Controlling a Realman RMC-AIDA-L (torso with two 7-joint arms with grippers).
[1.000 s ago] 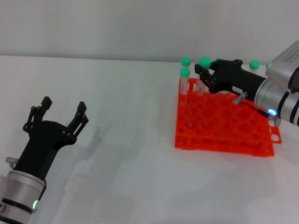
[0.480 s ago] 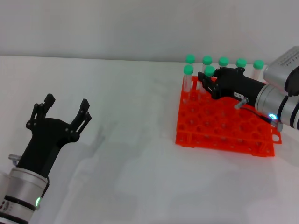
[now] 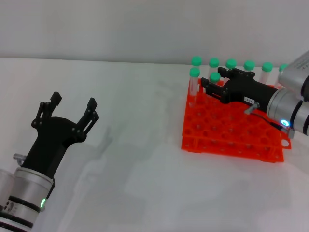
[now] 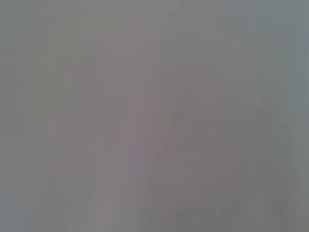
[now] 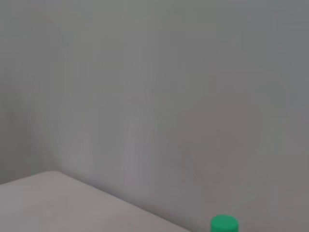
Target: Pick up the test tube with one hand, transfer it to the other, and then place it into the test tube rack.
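Note:
The orange test tube rack (image 3: 227,130) stands at the right of the white table. My right gripper (image 3: 213,83), on the arm with the blue light, reaches over the rack's back rows. It is opening around a green-capped test tube (image 3: 215,78) that stands upright, its lower end down in a hole of the second row. My left gripper (image 3: 71,107), on the arm with the green light, hovers open and empty over the table at the front left. The left wrist view shows only a grey blur.
Several other green-capped tubes (image 3: 231,63) stand along the rack's back row, and one more (image 3: 194,73) stands at the left end of the second row. One green cap (image 5: 224,224) shows in the right wrist view against a pale wall.
My right gripper has brought the tube down from above the back row into the rack and drawn slightly right. My left gripper has drifted up and to the right.

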